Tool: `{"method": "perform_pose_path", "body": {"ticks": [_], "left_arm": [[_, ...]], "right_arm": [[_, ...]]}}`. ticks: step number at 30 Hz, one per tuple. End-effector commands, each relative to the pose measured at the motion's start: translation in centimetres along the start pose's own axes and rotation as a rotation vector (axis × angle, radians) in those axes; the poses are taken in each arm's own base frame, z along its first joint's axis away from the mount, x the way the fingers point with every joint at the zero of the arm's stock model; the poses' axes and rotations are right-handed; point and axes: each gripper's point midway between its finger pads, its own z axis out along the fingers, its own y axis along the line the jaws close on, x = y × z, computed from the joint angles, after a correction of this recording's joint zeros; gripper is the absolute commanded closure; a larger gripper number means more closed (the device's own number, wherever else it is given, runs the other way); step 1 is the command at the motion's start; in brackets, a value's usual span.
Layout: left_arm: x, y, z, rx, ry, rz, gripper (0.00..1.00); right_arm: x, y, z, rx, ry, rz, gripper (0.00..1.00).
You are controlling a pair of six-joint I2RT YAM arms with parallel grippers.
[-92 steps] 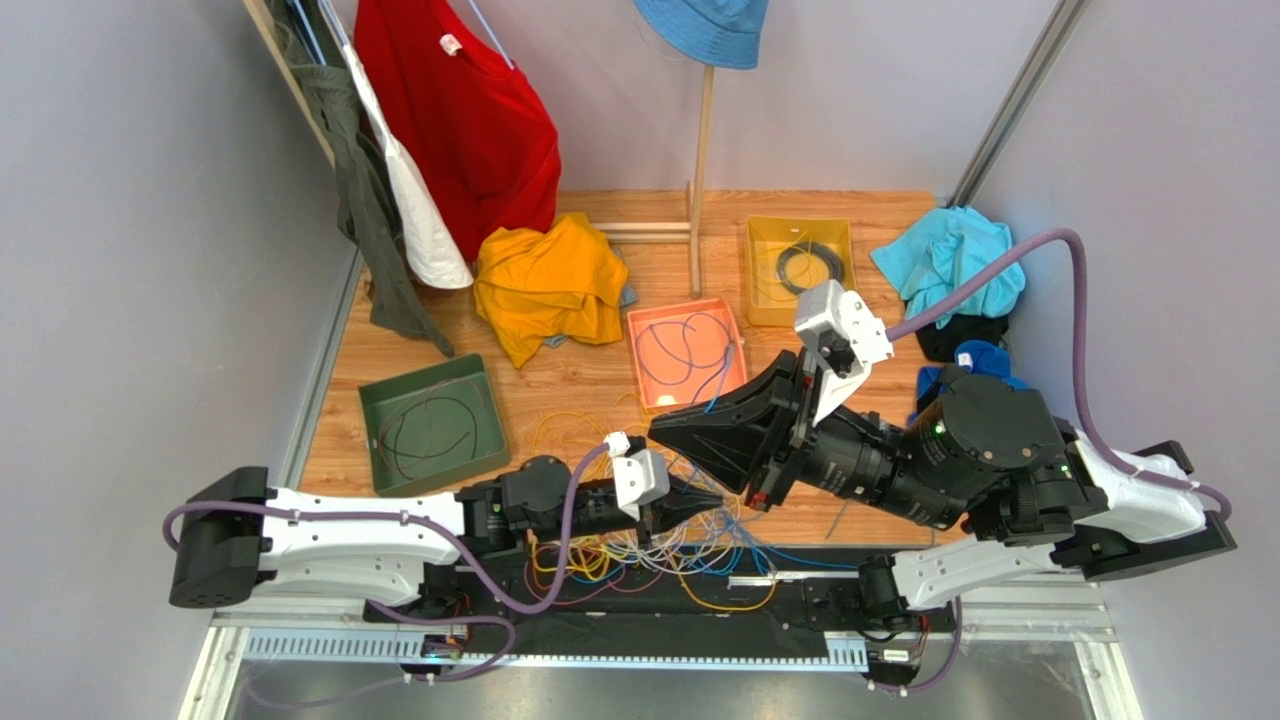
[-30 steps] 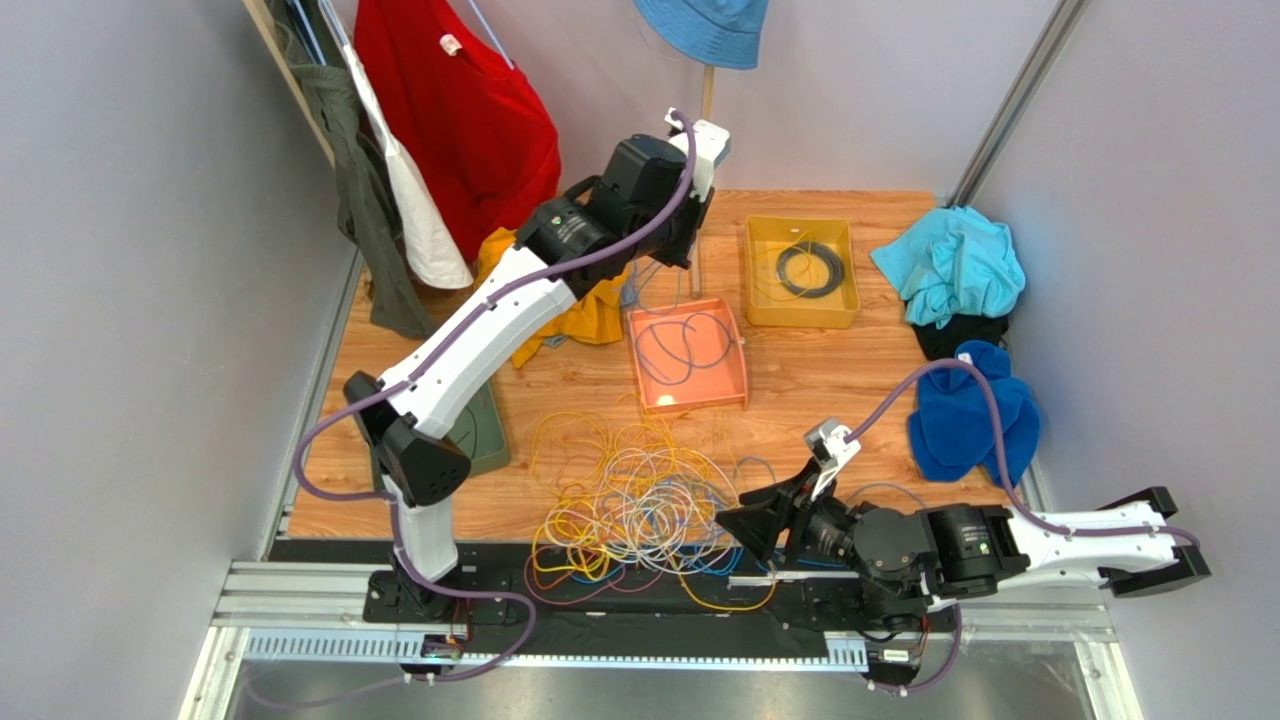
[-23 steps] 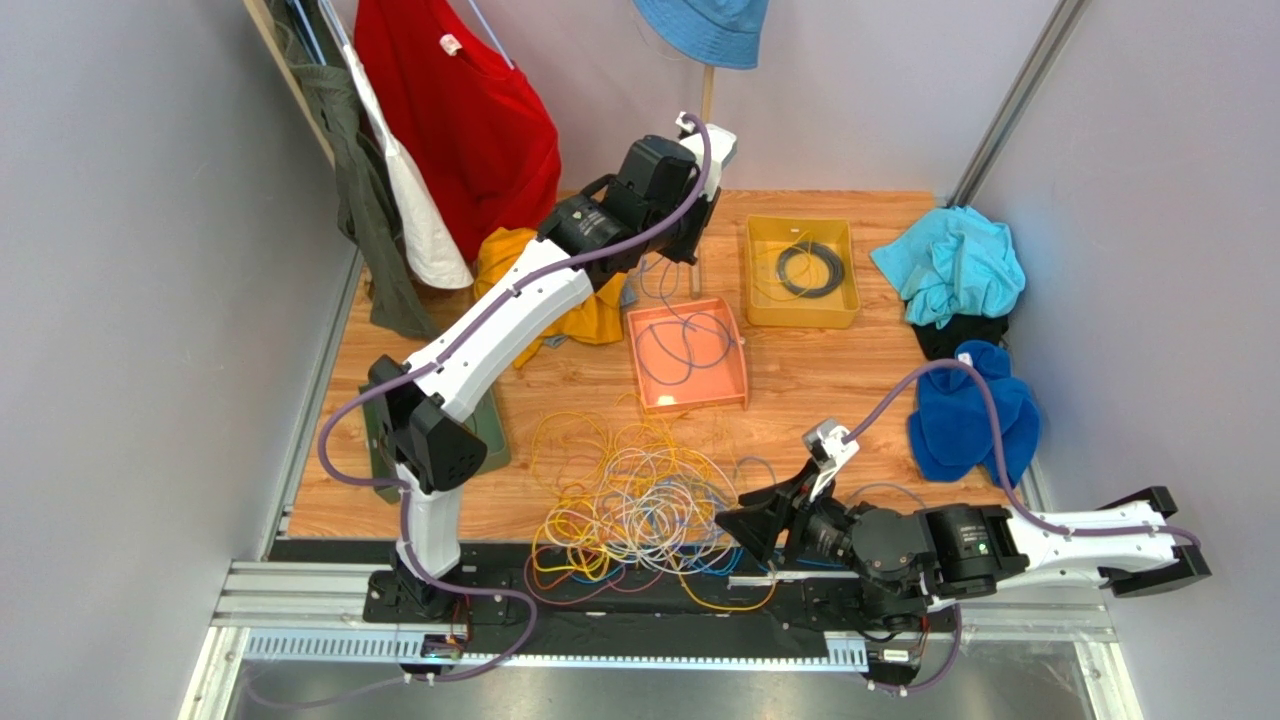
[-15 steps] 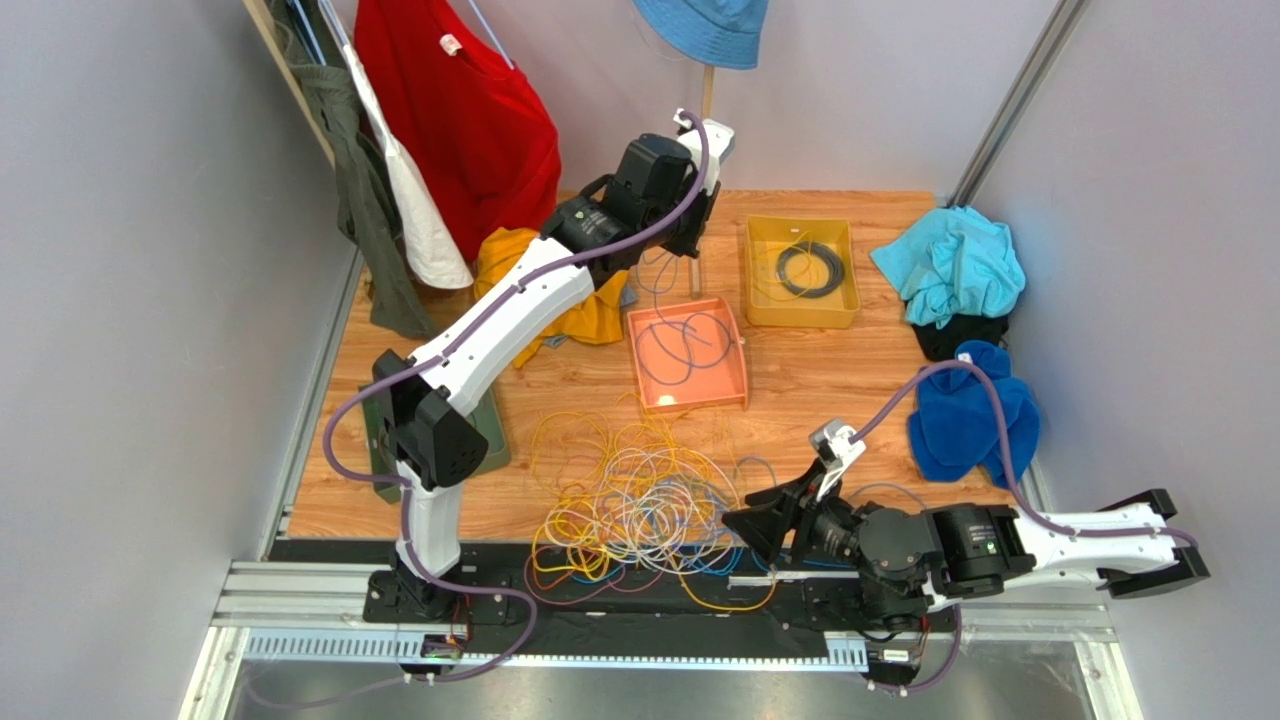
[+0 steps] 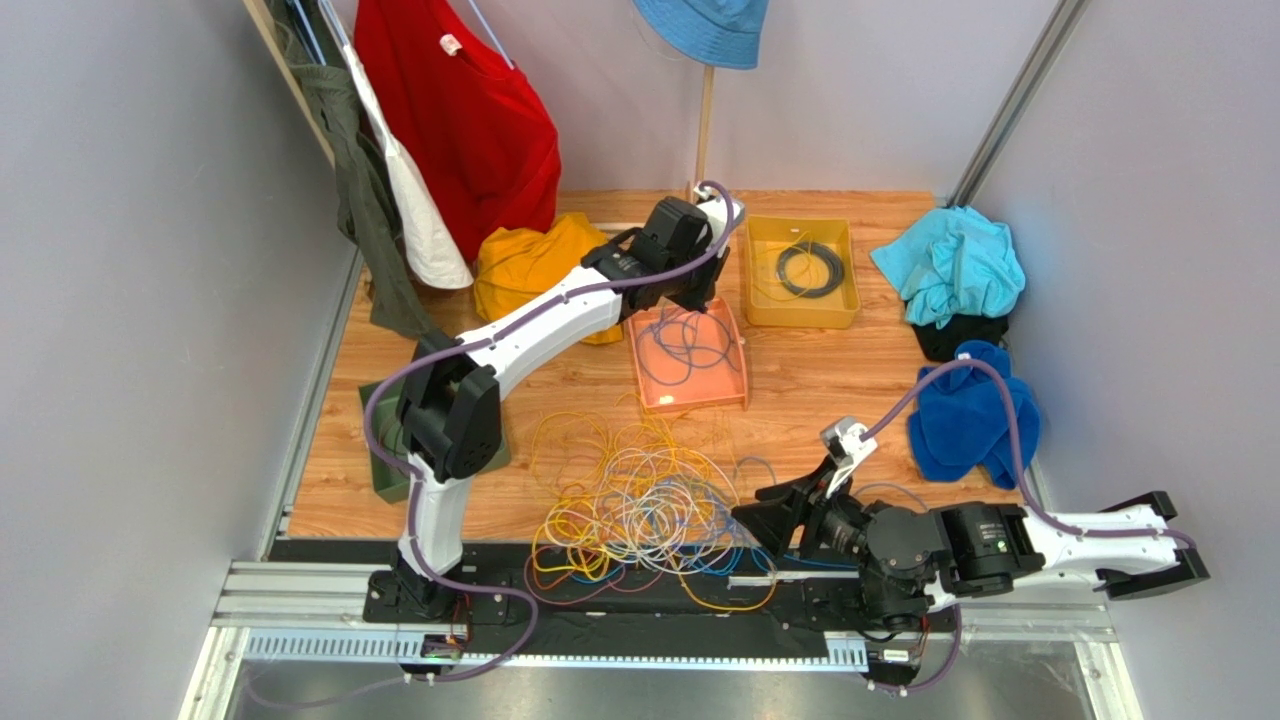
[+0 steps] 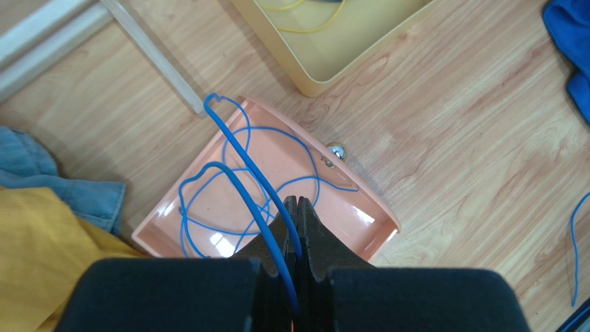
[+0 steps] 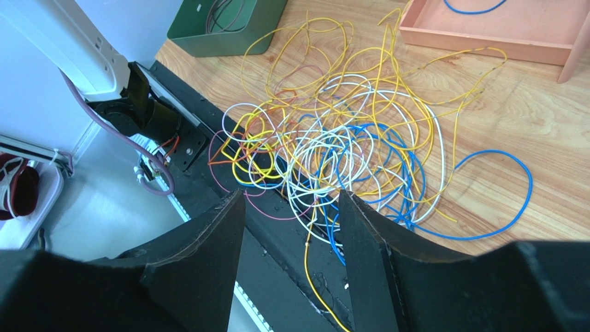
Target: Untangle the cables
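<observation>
At the near edge of the table (image 5: pixel 812 428), about 6 o'clock in the overhead view, the right gripper (image 7: pixel 291 207) hovers above the table with its jaws part open and nothing between them. Just ahead of it, toward its 10 o'clock, sprawls the tangle of cables (image 5: pixel 639 503). Yellow, white, blue and orange strands loop over one another, and some spill off the wood onto the black base rail.

Out at 9 o'clock the green tray (image 7: pixel 228 31) sits with a dark cable in it (the left arm's elbow covers much of it from above).

Past the tangle, near the middle of the table, is the salmon tray (image 6: pixel 360 211) with blue cable coiled inside. The left gripper (image 6: pixel 298 204) hangs over it, fingers pressed together on a blue cable (image 6: pixel 244 158). That cable arches up from the pads and bends over the tray's far corner.

At the salmon tray's 1 o'clock stands the yellow tray (image 5: pixel 804 320), holding a black coil (image 5: pixel 810 270).

Farther out lie a yellow garment (image 5: pixel 526 267) at 11 o'clock, a blue cloth (image 5: pixel 962 413) at 3 o'clock and a teal cloth (image 5: pixel 947 255) at 2 o'clock.
</observation>
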Motion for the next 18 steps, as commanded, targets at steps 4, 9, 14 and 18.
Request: {"method": "perform_pose_path", "body": {"ticks": [4,9,14,18], "left_arm": [[1.4,-0.9,2.7,0.061,-0.021,-0.047,1.00],[3.7,-0.3,4.6,0.040,0.027,-0.050,1.00],[7.4,0.8,5.5,-0.011,0.128,-0.054,1.00],[9.9,0.8,5.7,-0.015,0.164,-0.044,1.00]], "right_arm": [[-2.5,0.4,-0.7,0.000,-0.059,0.049,0.44],[-2.6,0.3,-0.8,0.005,-0.060,0.052,0.44],[-2.5,0.2,-0.8,0.012,-0.059,0.059,0.44],[-2.5,0.2,-0.7,0.011,-0.065,0.058,0.44]]}}
